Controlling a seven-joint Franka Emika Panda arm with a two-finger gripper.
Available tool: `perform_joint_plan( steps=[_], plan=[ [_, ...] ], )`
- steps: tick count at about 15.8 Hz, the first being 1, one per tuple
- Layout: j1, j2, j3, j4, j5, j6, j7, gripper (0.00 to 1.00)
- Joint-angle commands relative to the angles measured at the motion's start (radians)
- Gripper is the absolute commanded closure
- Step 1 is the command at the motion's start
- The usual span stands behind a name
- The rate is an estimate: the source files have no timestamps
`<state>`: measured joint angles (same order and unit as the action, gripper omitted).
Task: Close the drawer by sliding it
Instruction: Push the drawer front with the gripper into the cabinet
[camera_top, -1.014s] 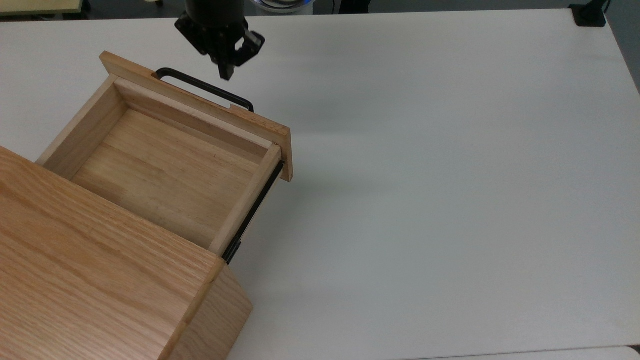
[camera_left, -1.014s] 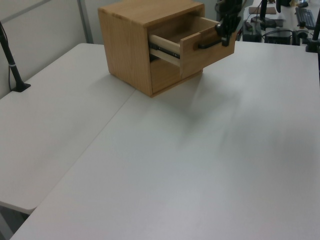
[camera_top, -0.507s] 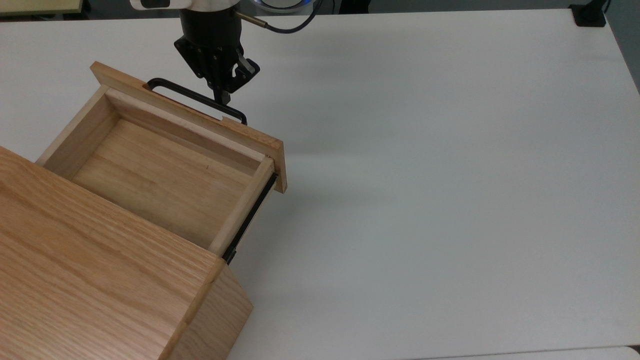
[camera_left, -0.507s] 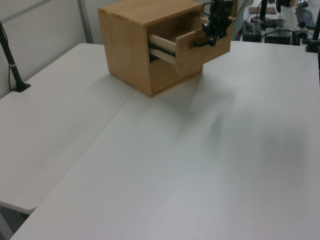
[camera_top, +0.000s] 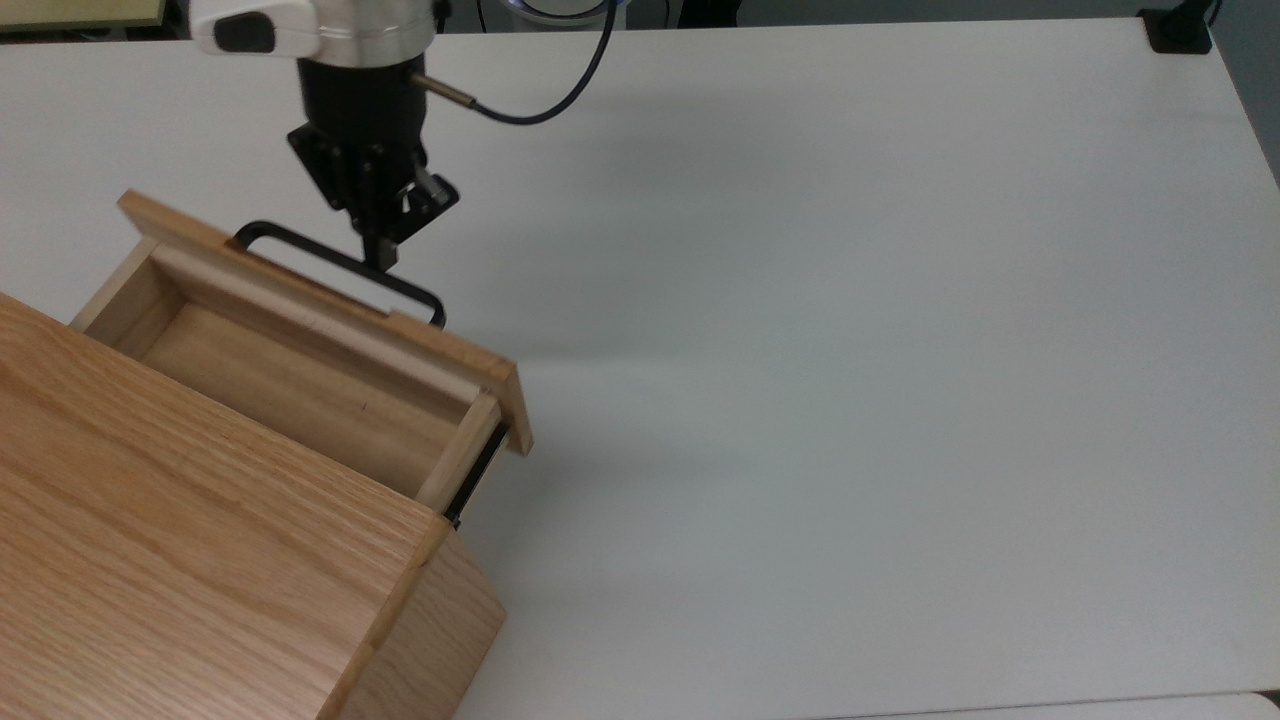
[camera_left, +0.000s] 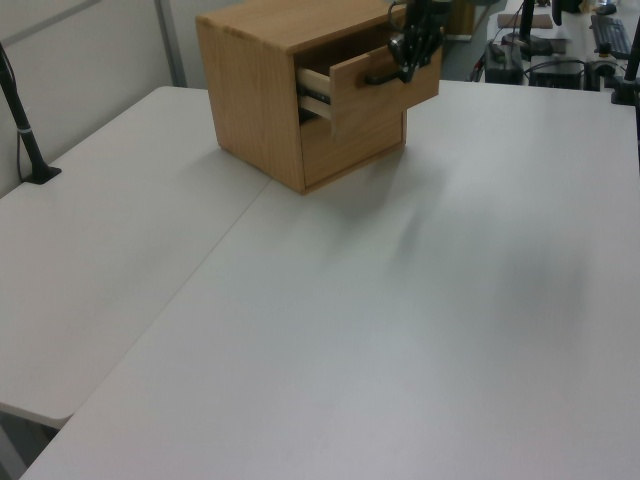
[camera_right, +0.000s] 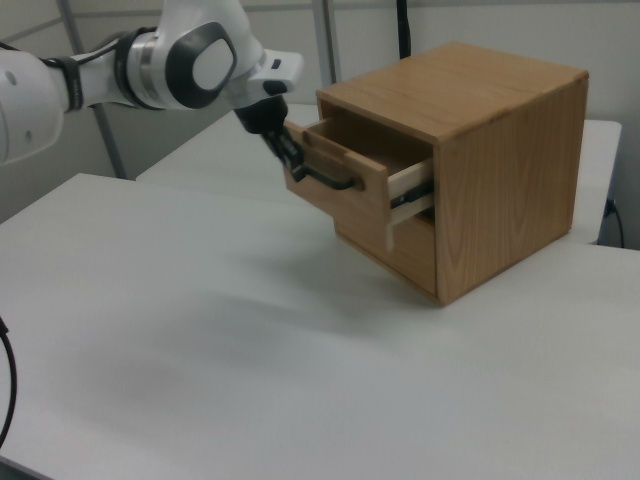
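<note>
Mid-push: gripper (camera_top: 385, 258), fingers seemingly pressed together, bears on bar handle (camera_top: 340, 265) of drawer (camera_top: 330, 350), which sits part-open from cabinet (camera_top: 200, 560) at 9 o'clock on surface (camera_top: 850, 350); next, press toward 7 o'clock until flush.

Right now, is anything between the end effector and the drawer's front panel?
Just the black bar handle. In the top view the end effector rests against it, ahead of the drawer.
</note>
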<state>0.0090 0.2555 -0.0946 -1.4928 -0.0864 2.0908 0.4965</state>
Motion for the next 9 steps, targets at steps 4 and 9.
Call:
perform_joint_plan(
  steps=[4,9],
  plan=[
    [-0.047,0.114,-0.016,0.112,-0.067,0.156,0.027,1.0],
    [-0.072,0.215,-0.019,0.21,-0.084,0.213,0.076,1.0]
  ],
)
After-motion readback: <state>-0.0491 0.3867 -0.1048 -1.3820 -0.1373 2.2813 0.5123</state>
